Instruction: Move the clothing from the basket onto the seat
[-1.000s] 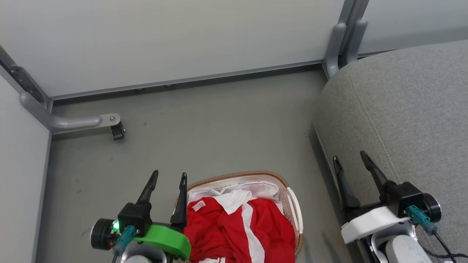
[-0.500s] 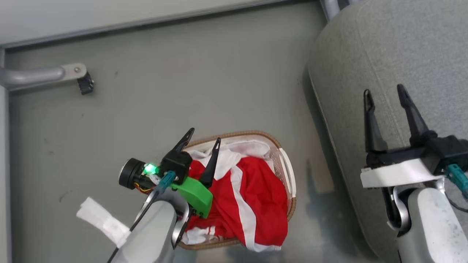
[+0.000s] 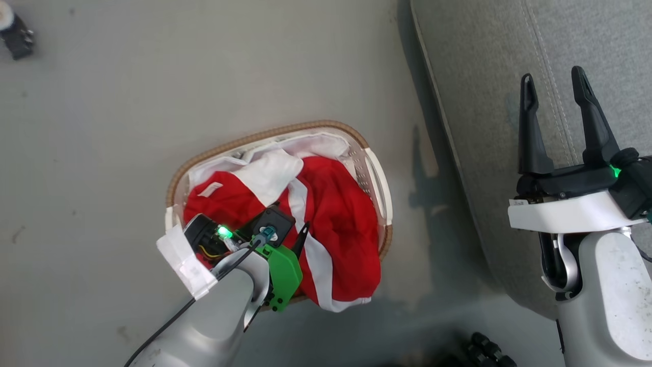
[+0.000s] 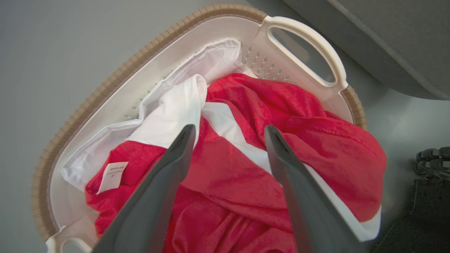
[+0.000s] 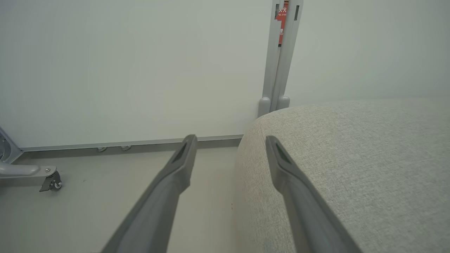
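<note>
Head view: we list the clothing [image 3: 336,219] all in the basket [image 3: 305,125] at seven o'clock, the seat [image 3: 484,102] at two unladen, whole move outstanding; left wrist view: left gripper [image 4: 228,130] splayed above it, grasping nothing; right wrist view: right gripper [image 5: 228,138] released.

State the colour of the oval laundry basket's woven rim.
Brown; the woven rim shows best in the left wrist view.

My left arm [image 3: 224,311] partly hides the basket [image 3: 265,133] and clothing [image 3: 331,219] at near left; the seat [image 3: 484,127] runs off the right edge; the label [image 4: 112,172] is too small to read.
</note>
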Available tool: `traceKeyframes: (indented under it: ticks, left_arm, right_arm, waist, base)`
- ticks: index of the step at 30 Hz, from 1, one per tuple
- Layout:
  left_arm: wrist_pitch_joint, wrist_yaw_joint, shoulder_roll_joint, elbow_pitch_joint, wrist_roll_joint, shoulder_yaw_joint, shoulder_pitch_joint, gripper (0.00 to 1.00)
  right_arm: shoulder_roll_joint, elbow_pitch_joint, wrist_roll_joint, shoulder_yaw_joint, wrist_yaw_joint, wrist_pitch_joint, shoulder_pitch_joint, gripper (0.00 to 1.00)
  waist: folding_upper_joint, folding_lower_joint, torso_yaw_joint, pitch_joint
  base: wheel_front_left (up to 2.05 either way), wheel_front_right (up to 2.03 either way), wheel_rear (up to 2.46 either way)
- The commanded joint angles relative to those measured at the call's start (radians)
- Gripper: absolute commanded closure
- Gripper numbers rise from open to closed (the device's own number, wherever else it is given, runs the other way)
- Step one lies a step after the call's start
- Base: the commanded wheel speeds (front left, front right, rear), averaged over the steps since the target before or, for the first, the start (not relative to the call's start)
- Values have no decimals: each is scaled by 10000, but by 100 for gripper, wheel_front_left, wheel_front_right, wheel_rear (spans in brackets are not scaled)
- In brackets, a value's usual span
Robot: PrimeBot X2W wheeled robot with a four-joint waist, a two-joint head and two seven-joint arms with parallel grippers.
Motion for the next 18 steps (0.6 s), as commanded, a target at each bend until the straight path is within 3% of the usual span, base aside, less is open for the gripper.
traceKeyframes:
  ticks: [1,6,14,18]
  left_arm:
    - [106,83,81,64,-199,-165,-281,0]
    - [476,368,81,431,-510,-870,-580,0]
    - [408,1562,75,1346,-802,-1093,-1244,0]
    - [480,1920,73,1886,-878,-1122,-1479,0]
  right_arm:
    - [-22,-86,104,41,-10,-46,-198,0]
    - [-22,-196,371,183,-10,-46,-361,0]
    - [-22,-274,599,265,-10,-47,-416,0]
    - [-22,-226,710,337,-10,-46,-401,0]
  waist:
    - [-1,-2,-712,973]
    - [-1,-2,-1009,1441]
    - [-1,-2,-1225,1890]
    - [-1,-2,-1280,1975]
  base:
    - [0,0,0]
    - [0,0,0]
    - [0,0,0]
    - [0,0,0]
